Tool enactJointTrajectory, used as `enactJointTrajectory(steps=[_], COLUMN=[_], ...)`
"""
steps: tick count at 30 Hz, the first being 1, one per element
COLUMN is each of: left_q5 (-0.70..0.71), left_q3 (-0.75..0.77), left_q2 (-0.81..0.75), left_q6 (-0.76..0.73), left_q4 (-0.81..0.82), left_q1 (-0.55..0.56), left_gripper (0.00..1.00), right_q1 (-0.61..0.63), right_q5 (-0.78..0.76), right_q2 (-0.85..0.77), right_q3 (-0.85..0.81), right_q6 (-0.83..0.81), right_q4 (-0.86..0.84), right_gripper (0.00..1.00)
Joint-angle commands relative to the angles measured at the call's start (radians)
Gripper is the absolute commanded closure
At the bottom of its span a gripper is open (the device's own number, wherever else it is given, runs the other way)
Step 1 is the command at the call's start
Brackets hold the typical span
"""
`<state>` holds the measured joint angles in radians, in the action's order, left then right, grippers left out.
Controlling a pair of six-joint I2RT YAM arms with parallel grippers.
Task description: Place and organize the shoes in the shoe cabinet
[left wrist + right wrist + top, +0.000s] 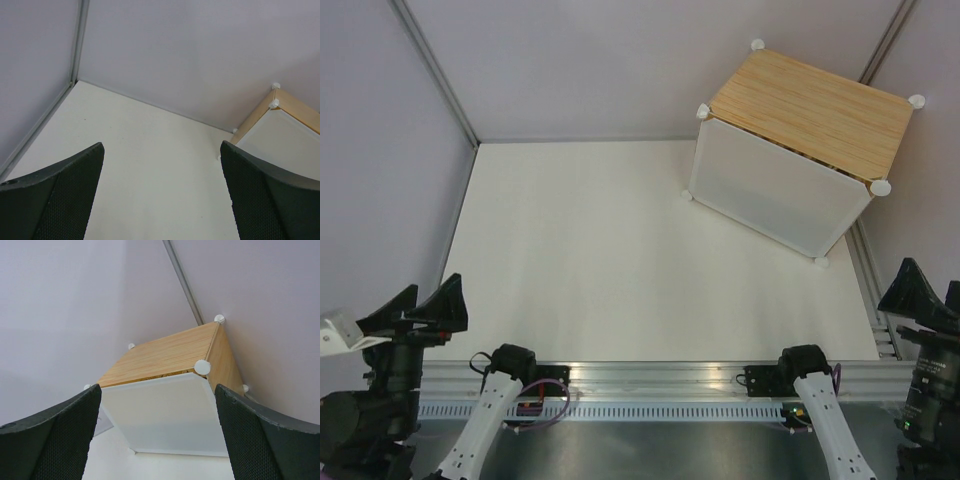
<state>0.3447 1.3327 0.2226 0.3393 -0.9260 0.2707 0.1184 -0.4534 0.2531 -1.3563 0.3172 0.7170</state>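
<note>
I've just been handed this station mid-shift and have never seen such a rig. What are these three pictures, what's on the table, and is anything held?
The overhead picture looks down from behind two robot arms bolted at the table's near edge. Each arm ends in a two-finger gripper: the left gripper sits at the lower left, the right gripper at the lower right. The other two pictures come from small cameras on the wrists, so the dark wedges at their bottom corners are that arm's own fingers.

On the white table only the shoe cabinet shows, at the far right, with a wood-grain top and its frosted white door shut. No shoes are in view in any picture.

Both sets of jaws stand wide open and hold nothing.
</note>
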Motion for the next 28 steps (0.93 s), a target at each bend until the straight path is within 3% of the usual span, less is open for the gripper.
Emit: enactJointTrajectory(steps=[1,12,28], left_q5=[0.079,0.042,0.057], left_q3=[-0.033,-0.178,-0.236], left_q2=[-0.076,-0.262,-0.249], left_q6=[0.010,0.004,0.040], left_q4=[-0.047,-0.042,-0.017], left_q1=[0.004,0.005,0.005], left_gripper=[0.00,0.00,0.00], right_q1=[0.036,0.047,0.046], right_q5=[-0.073,-0.010,-0.007], right_q2=[-0.081,-0.247,-0.248], right_q3=[0.063,0.223,0.232], right_q6=[-0.039,-0.087,-0.093], right_q4=[-0.017,-0.022,0.001], right_gripper=[0.02,0.02,0.02])
